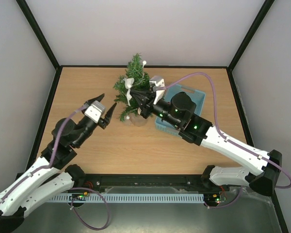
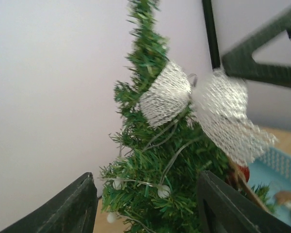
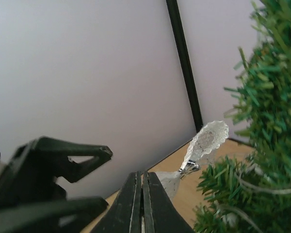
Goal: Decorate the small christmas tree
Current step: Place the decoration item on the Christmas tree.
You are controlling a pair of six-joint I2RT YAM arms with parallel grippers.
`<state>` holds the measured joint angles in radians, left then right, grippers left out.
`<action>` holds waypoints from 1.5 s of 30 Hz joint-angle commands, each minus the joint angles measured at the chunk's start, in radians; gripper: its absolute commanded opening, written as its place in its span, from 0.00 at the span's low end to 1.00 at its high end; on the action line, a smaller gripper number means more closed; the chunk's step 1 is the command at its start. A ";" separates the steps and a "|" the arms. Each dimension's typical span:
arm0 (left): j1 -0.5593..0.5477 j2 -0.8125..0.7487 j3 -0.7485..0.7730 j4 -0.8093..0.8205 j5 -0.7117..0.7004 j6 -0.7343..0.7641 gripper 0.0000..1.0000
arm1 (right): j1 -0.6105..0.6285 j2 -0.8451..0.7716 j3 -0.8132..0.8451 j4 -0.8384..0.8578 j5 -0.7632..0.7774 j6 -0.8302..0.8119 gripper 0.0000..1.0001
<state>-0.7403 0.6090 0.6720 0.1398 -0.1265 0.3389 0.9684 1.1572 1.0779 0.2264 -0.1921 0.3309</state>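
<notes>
The white mesh bow point(image 3: 206, 141) at the small christmas tree point(image 1: 134, 77) is pinched by the right gripper point(image 3: 142, 174), while the left gripper point(image 1: 103, 110) is held released at eight o'clock.

The bench point(image 1: 136, 145) is a light wooden top with a dark border, and pale walls close it in at the back and both sides. The small christmas tree point(image 1: 134, 77) stands upright on it in a clear cup-like base point(image 1: 137, 120), just right of the left claw point(image 1: 108, 103) and at the very tips of the right claw point(image 1: 131, 93). A light blue basket point(image 1: 200, 97) sits flat on the wood behind the right claw, partly under that arm. It is near the tree's base, but the arm hides whether the two touch.
</notes>
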 commanded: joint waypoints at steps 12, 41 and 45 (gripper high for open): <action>0.437 0.122 0.209 -0.254 0.743 -0.397 0.51 | 0.003 0.142 0.253 -0.217 -0.037 -0.370 0.02; 0.437 0.216 0.139 0.001 0.666 -0.583 0.41 | -0.112 0.232 0.252 -0.148 -0.155 -0.160 0.02; 0.437 0.285 0.208 -0.068 0.642 -0.643 0.39 | -0.112 0.243 0.247 -0.148 -0.146 -0.163 0.02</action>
<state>-0.3065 0.8364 0.8227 0.0761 0.5175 -0.2333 0.8612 1.4117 1.3331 0.0322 -0.3092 0.1516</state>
